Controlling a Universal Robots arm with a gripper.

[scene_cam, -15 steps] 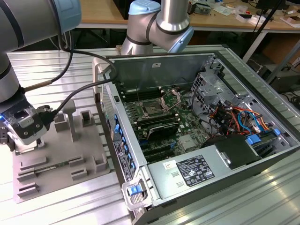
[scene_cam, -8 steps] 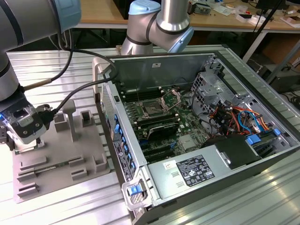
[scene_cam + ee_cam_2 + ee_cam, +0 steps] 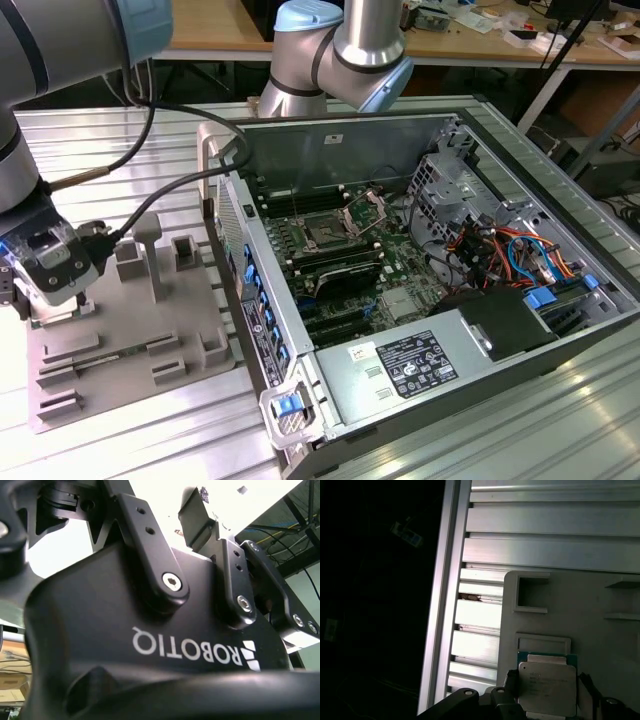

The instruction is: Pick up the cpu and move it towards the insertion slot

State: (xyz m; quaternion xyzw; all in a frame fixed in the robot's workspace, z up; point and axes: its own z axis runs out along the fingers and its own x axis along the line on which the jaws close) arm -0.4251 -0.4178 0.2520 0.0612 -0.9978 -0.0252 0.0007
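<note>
The cpu (image 3: 547, 686), a silvery square chip with a thin green rim, lies at the edge of the grey tray (image 3: 600, 610) in the first wrist view. My gripper (image 3: 547, 692) straddles it, one dark finger (image 3: 512, 685) against each side, so it appears shut on the chip. In the exterior view the gripper (image 3: 58, 290) is down low over the tray's (image 3: 150, 330) end at that view's left. The insertion slot (image 3: 325, 230), a square socket with its metal frame raised, sits on the motherboard inside the open case, near the middle of that view.
The case's tall side wall (image 3: 250, 290) stands between the tray and the motherboard. A drive cage (image 3: 450, 190), coloured cables (image 3: 510, 250) and a labelled power supply (image 3: 420, 365) crowd the case. Grey blocks (image 3: 150, 250) rise from the tray. The ribbed aluminium table (image 3: 545, 545) drops off beside the tray.
</note>
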